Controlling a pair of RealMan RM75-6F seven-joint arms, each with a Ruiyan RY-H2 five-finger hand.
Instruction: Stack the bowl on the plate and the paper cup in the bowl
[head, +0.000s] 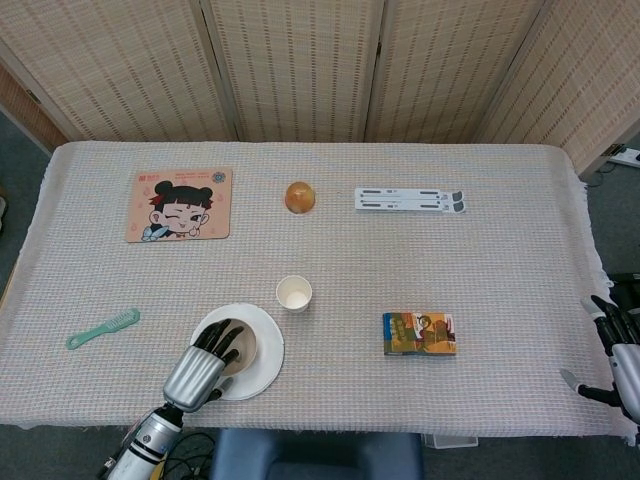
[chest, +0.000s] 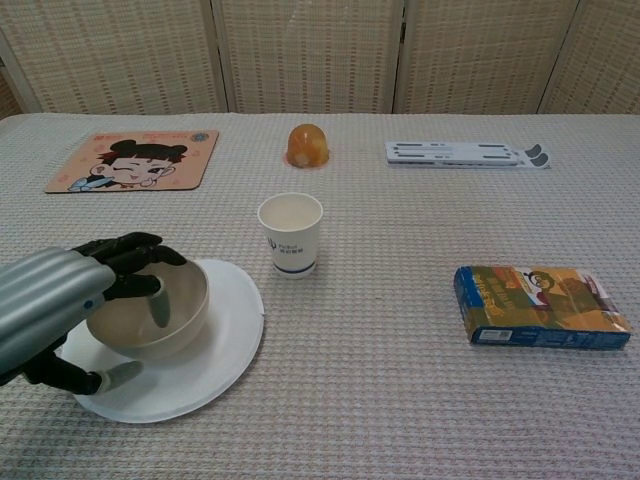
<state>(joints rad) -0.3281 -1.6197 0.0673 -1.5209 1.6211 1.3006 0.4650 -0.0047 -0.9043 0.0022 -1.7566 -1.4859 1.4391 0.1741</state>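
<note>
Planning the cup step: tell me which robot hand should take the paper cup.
Left robot hand, probably: it is letting go of the bowl on the plate, just beside the paper cup. The right robot hand hangs off the table's right edge.

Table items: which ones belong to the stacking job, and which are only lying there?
Job: bowl, being released by the left hand, plate, paper cup.
Lying about: cartoon mat, comb, orange object, white folded stand, box.
</note>
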